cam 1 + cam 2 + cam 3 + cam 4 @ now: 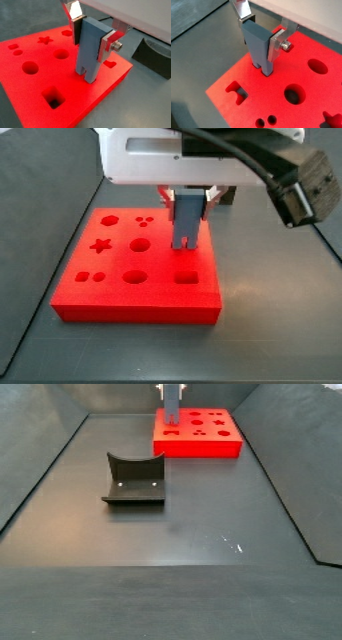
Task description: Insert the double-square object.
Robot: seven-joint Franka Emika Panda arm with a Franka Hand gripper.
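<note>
Clearly the gripper (92, 29) is clamped on the upper part of the double-square object (90, 52); that piece stands upright, prongs at the red board (40, 107); the fixture (134, 479) sits well apart.

Hand (191, 194) and double-square object (189, 220) over board (120, 300)

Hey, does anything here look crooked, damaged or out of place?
Nothing stands out. The gripper holds the double-square object upright, prongs down at the red board. The fixture stands apart on the floor.
</note>
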